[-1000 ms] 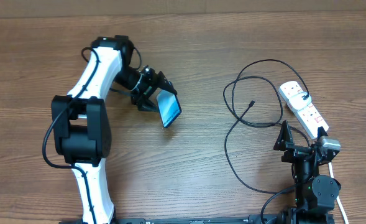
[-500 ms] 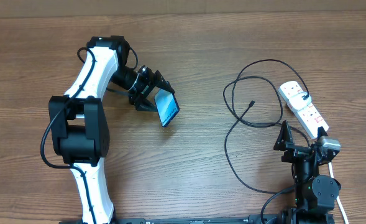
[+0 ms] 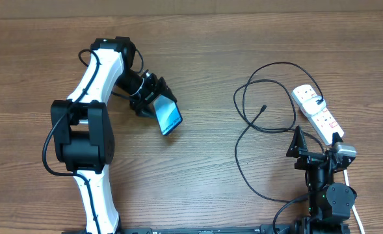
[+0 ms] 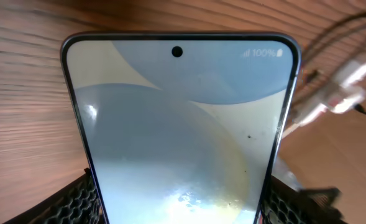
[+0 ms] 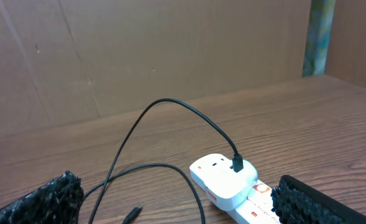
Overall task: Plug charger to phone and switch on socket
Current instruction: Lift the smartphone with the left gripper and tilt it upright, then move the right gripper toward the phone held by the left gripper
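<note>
My left gripper (image 3: 157, 108) is shut on the phone (image 3: 168, 117), holding it above the left-centre of the table with its lit light blue screen turned up. In the left wrist view the phone (image 4: 183, 124) fills the frame, with the fingers (image 4: 71, 202) pressed against its two long edges. The charger, a thin black cable (image 3: 243, 133), loops on the table at the right. Its connector tip (image 3: 263, 108) lies free, and its far end goes into a white adapter (image 5: 223, 177) on the socket (image 3: 318, 116). Near the strip's front end, my right gripper (image 3: 316, 140) stands open and holds nothing.
The socket's thick white cord (image 3: 355, 208) runs off past the right arm's base. The cable loops spread between the centre of the table and the strip. A brown board wall (image 5: 145, 56) stands behind the table.
The left gripper has turned and shifted a little left and toward the front, bringing the phone with it so its screen faces more upward. The right arm has not moved.
</note>
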Available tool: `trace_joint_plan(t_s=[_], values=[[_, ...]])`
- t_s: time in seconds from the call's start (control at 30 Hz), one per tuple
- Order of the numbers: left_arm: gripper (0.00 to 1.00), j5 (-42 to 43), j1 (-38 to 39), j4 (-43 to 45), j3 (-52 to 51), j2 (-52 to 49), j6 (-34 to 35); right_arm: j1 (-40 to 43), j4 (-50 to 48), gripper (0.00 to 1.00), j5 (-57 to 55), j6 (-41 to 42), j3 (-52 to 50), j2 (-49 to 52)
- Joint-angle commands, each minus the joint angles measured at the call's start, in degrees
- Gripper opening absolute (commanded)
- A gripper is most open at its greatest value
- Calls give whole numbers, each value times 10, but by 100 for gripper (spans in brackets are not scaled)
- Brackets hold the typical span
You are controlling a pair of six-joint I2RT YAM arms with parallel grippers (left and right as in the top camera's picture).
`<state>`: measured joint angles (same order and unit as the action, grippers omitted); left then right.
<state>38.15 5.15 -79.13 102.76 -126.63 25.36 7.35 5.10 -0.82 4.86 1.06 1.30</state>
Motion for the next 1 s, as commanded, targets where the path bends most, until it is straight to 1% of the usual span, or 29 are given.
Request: trace_joint_plan(t_s=[0.0, 0.07, 0.1, 0.13, 0.23, 0.27, 0.3, 0.37, 0.43, 0.67, 0.83, 0.97], values=[[4, -27, 1, -3, 11, 4, 0, -4, -5, 100, 1, -2, -6, 0], [4, -26, 1, -1, 11, 6, 2, -4, -4, 100, 26, 16, -6, 0], [4, -26, 1, -1, 11, 6, 4, -5, -7, 100, 56, 64, -6, 0], [4, -25, 1, -1, 11, 6, 4, -5, -11, 100, 93, 133, -6, 0], [4, -21, 1, 0, 11, 6, 4, -5, -20, 100, 235, 406, -6, 0], [4, -21, 1, 1, 11, 6, 4, -5, -21, 100, 274, 470, -6, 0], [4, -21, 1, 2, 11, 6, 4, -5, -21, 100, 292, 510, -6, 0], [4, -21, 1, 2, 11, 6, 4, -5, -23, 100, 292, 563, -6, 0], [4, -21, 1, 3, 11, 6, 4, -5, -21, 100, 292, 582, -6, 1], [4, -21, 1, 10, 11, 6, 4, -5, -23, 100, 337, 577, -6, 1], [4, -23, 1, 17, 11, 6, 12, -5, -37, 100, 384, 515, -5, 1], [4, -23, 7, 25, 19, 8, 42, -5, -35, 100, 417, 476, 9, 7]])
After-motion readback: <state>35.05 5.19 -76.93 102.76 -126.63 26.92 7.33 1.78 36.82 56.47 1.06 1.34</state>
